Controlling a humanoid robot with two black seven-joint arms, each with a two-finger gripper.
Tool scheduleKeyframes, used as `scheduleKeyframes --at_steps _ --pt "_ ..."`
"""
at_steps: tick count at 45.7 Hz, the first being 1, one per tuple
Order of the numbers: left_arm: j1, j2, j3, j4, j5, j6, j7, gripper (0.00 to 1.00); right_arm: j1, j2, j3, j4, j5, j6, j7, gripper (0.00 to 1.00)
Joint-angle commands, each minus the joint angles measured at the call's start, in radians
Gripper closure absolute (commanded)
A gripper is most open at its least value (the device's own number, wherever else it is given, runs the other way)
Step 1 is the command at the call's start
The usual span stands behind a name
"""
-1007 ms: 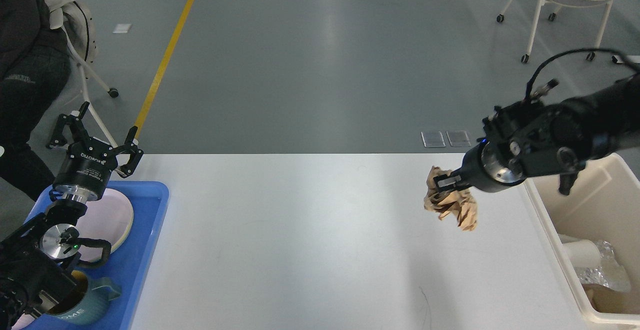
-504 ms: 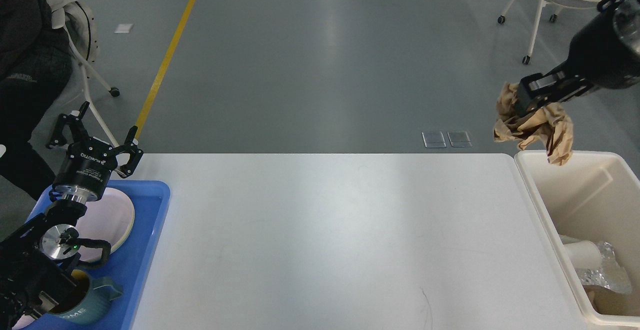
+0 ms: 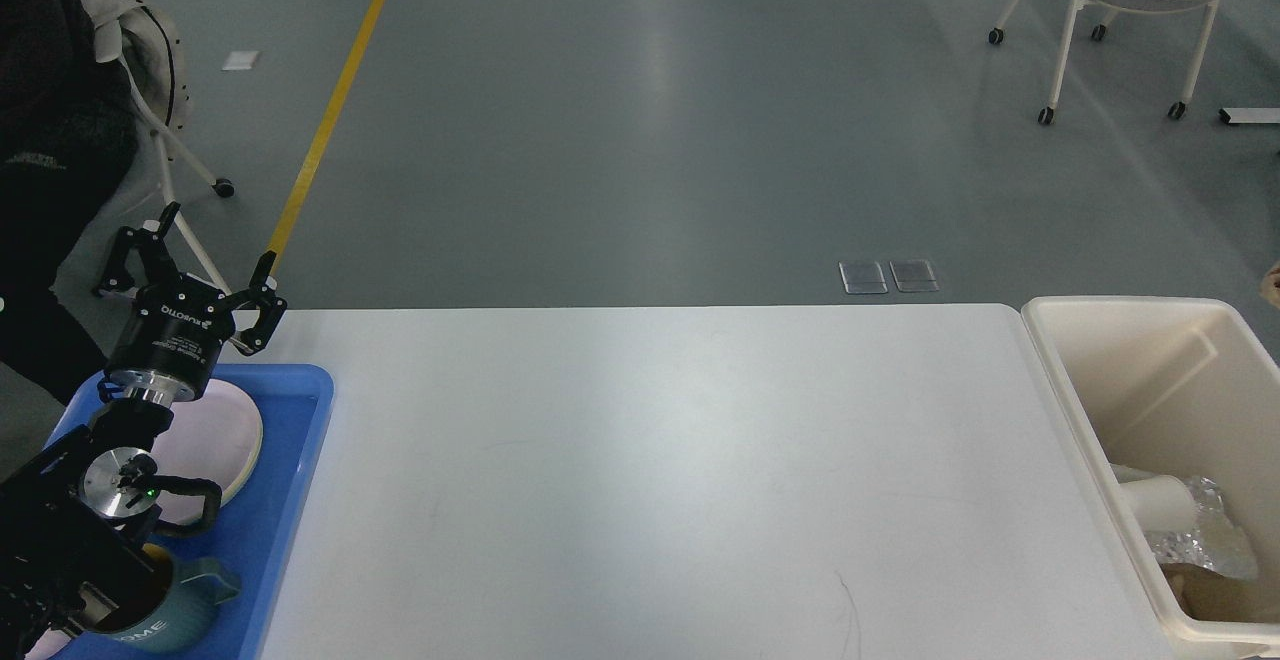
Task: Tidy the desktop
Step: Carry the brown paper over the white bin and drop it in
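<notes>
A: Smooth white surface (image 3: 650, 480) with rounded corners, filling the middle and lower view. Grey glossy floor beyond, crossed by a yellow line (image 3: 335, 100); white wheeled chair (image 3: 1130, 10) far right, two small floor plates (image 3: 888, 276) just past the far edge.

B: Cut off or hidden?

A: Right arm and claw out of view. Cream bin (image 3: 1090, 410) clipped by the right edge; inside, a white cup (image 3: 1160, 495) and crumpled foil (image 3: 1205, 540), brown stuff below hard to make out. Dark figure at the left edge, mostly cropped.

B: Left side?

A: Left claw (image 3: 190, 275) raised over the far end of a blue plastic tray (image 3: 290, 530), fingers spread wide, holding nothing. Pale round plate (image 3: 215, 440) partly behind the arm; teal mug (image 3: 170, 610) partly covered too.
</notes>
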Motion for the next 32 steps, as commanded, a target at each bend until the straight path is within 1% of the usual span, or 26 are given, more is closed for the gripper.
scheduleKeyframes --at_steps 1,3,5,8,9,11,12,20,32 --pt "0.0 0.0 0.0 0.0 -0.001 0.0 0.0 0.0 -0.353 0.095 0.208 -0.21 0.064 0.006 0.002 1.0" --pt "0.0 0.0 0.0 0.0 -0.001 0.0 0.0 0.0 -0.366 0.108 0.226 -0.222 0.067 0.006 -0.003 1.0" --pt "0.0 0.0 0.0 0.0 0.0 0.0 0.0 0.0 -0.37 0.117 0.228 -0.225 0.074 0.006 -0.009 0.9" --pt "0.0 0.0 0.0 0.0 0.0 0.0 0.0 0.0 -0.387 0.137 0.235 -0.23 0.077 0.006 -0.015 0.7" --pt "0.0 0.0 0.001 0.0 -0.001 0.0 0.0 0.0 -0.392 0.138 0.237 -0.232 0.078 0.006 -0.018 0.55" --pt "0.0 0.0 0.0 0.0 0.0 0.0 0.0 0.0 -0.396 0.14 0.24 -0.23 0.087 0.006 -0.023 0.07" --pt "0.0 0.0 0.0 0.0 0.0 0.0 0.0 0.0 -0.396 0.14 0.242 -0.23 0.095 0.006 -0.023 0.0" --pt "0.0 0.0 0.0 0.0 -0.001 0.0 0.0 0.0 -0.399 0.145 0.252 -0.23 0.129 0.006 -0.04 0.0" --pt "0.0 0.0 0.0 0.0 0.0 0.0 0.0 0.0 -0.405 0.146 0.268 -0.23 0.141 0.006 -0.04 0.0"
